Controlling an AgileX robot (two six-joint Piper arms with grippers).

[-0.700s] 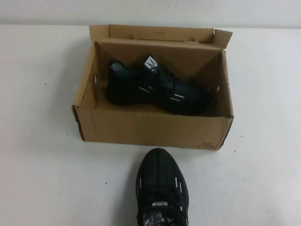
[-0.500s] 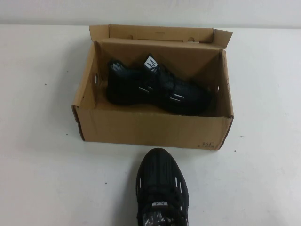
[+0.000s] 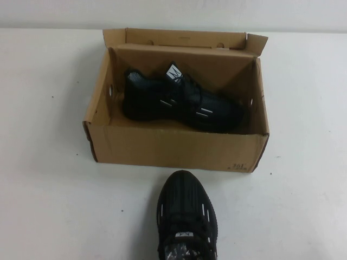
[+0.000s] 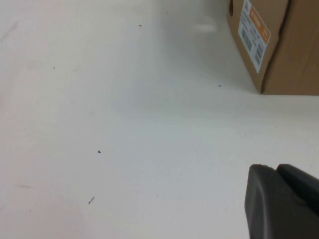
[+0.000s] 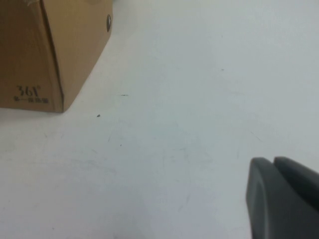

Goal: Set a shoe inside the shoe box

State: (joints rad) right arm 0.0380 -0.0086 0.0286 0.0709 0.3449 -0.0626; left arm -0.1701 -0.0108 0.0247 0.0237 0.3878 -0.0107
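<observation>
Low over the white table [image 4: 124, 124], the left gripper [image 4: 281, 201] shows only as a dark, matte fingertip at the corner of its wrist view, holding nothing; its fingers are fully closed. Ahead of it stands a corner of the shoe box [image 4: 279, 45], bearing a white and orange printed label [image 4: 253, 32]. The right gripper [image 5: 284, 199] likewise shows only a dark rounded tip above bare table, with nothing in it and its fingers shut. Its view catches another box corner with small dark print and a round side hole.

From the high view neither arm is seen. The shoe box [image 3: 173, 146] sits open in the middle of the table, brown corrugated cardboard, rectangular, its flap lid folded back at the far side. Inside lies the shoe [image 3: 181, 103], black mesh with short white dashes and a white tongue tag, lengthwise along the box, toe toward the robot's right. Its matching mate [image 3: 186, 219] rests on the table just in front of the box, toe pointing at the near wall, not touching it.
</observation>
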